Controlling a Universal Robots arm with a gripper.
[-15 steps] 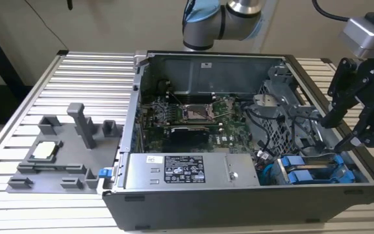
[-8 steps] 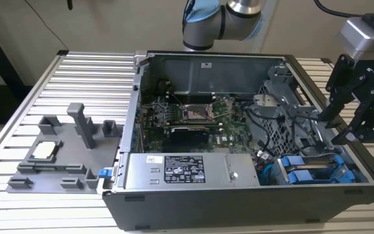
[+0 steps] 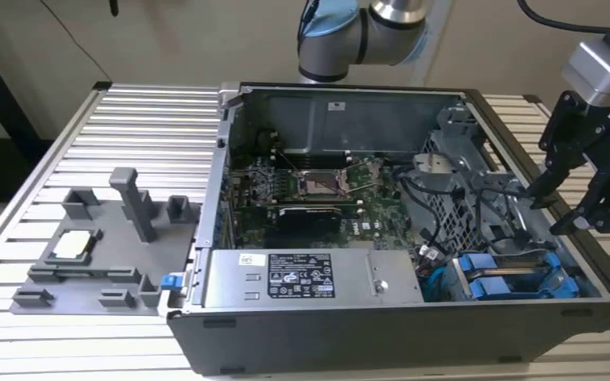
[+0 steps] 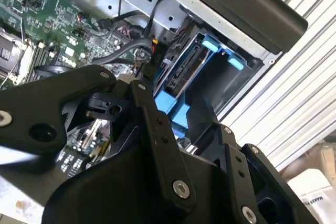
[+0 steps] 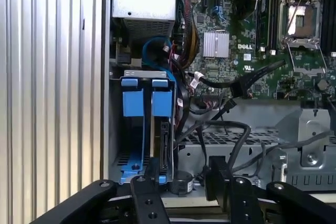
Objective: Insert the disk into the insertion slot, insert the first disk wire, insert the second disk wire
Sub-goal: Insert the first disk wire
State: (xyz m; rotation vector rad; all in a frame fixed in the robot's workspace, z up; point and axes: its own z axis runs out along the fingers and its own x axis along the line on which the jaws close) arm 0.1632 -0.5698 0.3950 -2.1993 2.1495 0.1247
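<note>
The disk (image 5: 164, 140) sits in its blue carrier inside the insertion slot (image 5: 142, 73) at the case's front corner, with its connector edge facing up. In the exterior view the disk (image 3: 501, 287) lies low at the right of the open computer case. A black disk wire (image 5: 239, 85) with a plug on its end hangs loose over the motherboard edge. Another black plug (image 5: 215, 174) lies by the perforated cage. My gripper (image 3: 565, 210) hovers above the case's right wall, open and holding nothing. Its black fingers (image 5: 147, 203) frame the bay in both wrist views.
A second blue-tabbed carrier (image 5: 131, 103) sits beside the disk in the same cage. The grey power supply (image 3: 299, 278) fills the case front, with the motherboard (image 3: 316, 190) behind it. A grey fixture (image 3: 104, 246) stands on the slatted table at the exterior view's left.
</note>
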